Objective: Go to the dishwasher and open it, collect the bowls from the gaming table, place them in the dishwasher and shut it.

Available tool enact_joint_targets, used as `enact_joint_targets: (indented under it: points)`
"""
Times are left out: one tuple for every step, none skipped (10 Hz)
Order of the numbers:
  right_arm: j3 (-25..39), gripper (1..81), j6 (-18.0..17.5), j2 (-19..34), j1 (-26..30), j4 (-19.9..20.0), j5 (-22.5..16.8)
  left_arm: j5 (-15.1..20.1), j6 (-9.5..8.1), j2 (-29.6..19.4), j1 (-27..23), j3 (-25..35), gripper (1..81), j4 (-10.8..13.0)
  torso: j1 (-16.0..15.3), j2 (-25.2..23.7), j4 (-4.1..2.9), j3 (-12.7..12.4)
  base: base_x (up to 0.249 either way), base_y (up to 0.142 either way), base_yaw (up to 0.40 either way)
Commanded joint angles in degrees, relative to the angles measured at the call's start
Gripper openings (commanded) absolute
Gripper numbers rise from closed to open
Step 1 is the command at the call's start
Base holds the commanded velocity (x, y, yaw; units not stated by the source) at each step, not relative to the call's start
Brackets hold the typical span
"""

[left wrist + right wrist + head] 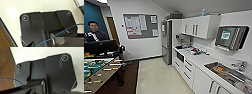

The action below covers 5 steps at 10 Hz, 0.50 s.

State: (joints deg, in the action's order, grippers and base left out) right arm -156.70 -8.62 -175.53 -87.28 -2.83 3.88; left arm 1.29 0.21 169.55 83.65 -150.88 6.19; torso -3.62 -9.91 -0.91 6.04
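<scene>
I am in a kitchen, facing a long white counter [201, 61] that runs along the right wall. No steel-fronted dishwasher shows among the white drawers and doors [189, 71] under it. The bowls are out of view; the gaming table is at the left. The dark plate of my left arm [47, 23] hangs over pale floor [13, 11]. The right arm's plate [50, 70] hangs over the line where pale floor meets brown carpet [6, 68].
A table-football table [96, 68] with a green field stands at the left on brown carpet. A person [94, 32] stands behind it. A steel fridge [166, 41] is at the back, a sink [226, 71] at the near right, and a dark built-in appliance [180, 57] under the counter.
</scene>
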Motion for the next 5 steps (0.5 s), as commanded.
enact_joint_targets:
  points:
    - [1.49, 81.1, 0.44, -0.37, 2.86, -0.95, -2.82, 3.01, 0.50, -0.34, -3.18, -0.99, 81.1, 0.05, 0.00, 0.00, 0.00, 0.00, 0.000, 0.000, 0.355]
    - [1.85, 81.1, 0.44, -0.28, 2.68, -0.95, -2.82, 3.01, 0.50, -0.34, -3.18, -0.99, 81.1, 0.05, 0.00, 0.00, 0.00, 0.00, 0.000, 0.000, 0.355]
    - [2.37, 81.1, 0.53, 0.15, 2.50, -0.95, -2.73, 3.01, 0.58, -0.26, -3.18, -0.99, 81.1, -0.04, 0.00, 0.00, 0.00, 0.00, 0.000, 0.000, 0.356]
    - [3.51, 81.1, 0.53, 1.04, 2.50, -0.95, -2.73, 3.01, 0.58, -0.26, -3.18, -0.99, 81.1, -0.30, 0.00, 0.00, 0.00, 0.00, 0.000, 0.000, 0.355]
    - [6.31, 81.1, 0.53, 2.61, 2.51, -1.04, -2.82, 2.93, 0.59, -0.34, -3.09, -0.91, 81.1, -0.30, 0.00, 0.00, 0.00, 0.00, 0.000, 0.000, 0.355]
